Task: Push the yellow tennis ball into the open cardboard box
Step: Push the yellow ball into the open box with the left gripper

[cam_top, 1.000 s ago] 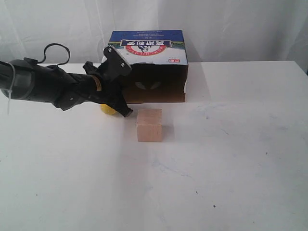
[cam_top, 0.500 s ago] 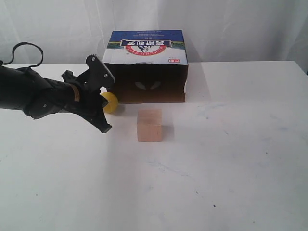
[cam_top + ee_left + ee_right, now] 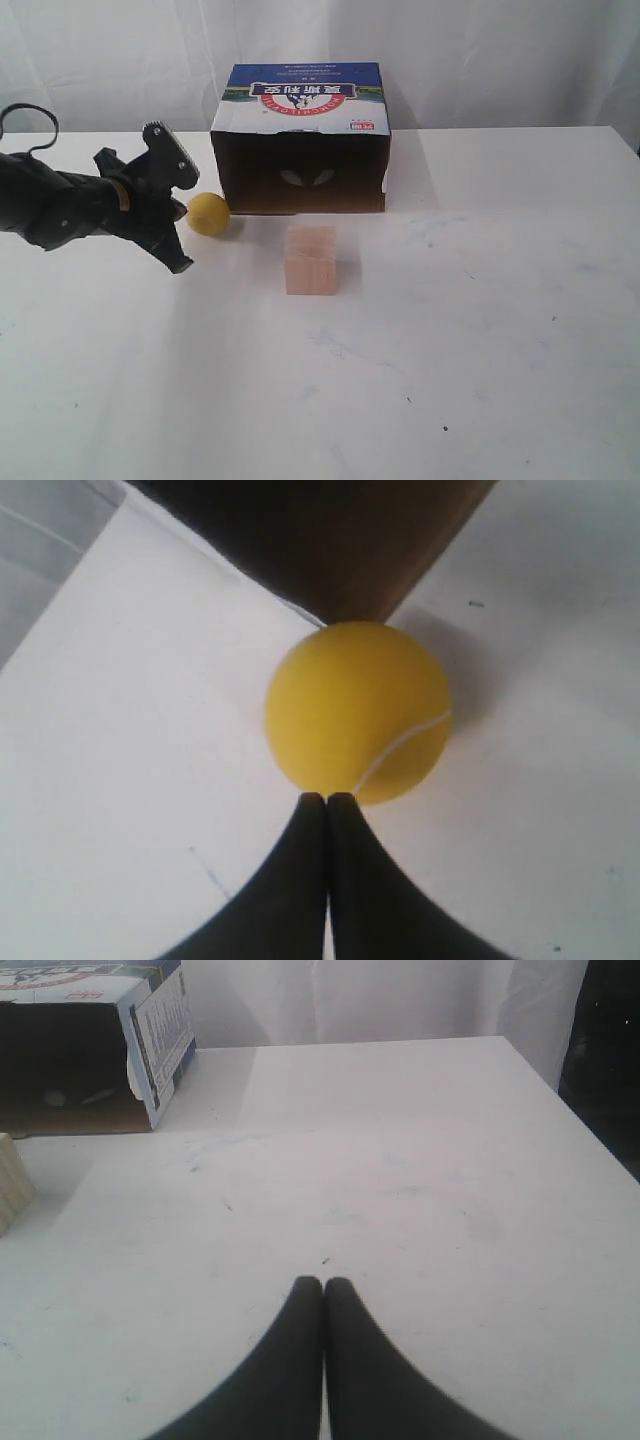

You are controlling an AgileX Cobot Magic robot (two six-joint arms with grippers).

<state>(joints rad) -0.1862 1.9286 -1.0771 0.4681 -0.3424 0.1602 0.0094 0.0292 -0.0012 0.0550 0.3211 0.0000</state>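
The yellow tennis ball [image 3: 208,213] rests on the white table just in front of the left front corner of the open cardboard box [image 3: 300,95], outside its dark opening. My left gripper [image 3: 188,211] is shut and empty, low over the table to the ball's left. In the left wrist view its closed tips [image 3: 327,798] touch or nearly touch the ball [image 3: 355,710], with the box corner [image 3: 400,560] right behind. My right gripper [image 3: 323,1282] is shut over bare table, away from the box [image 3: 150,1030], and does not show in the exterior view.
A pale wooden cube [image 3: 310,260] stands in front of the box opening, right of the ball; its edge shows in the right wrist view [image 3: 10,1185]. White curtain hangs behind the table [image 3: 480,330].
My left arm has drawn back to the left, uncovering the ball. The ball has shifted slightly left, from under the arm to beside the box's left corner.
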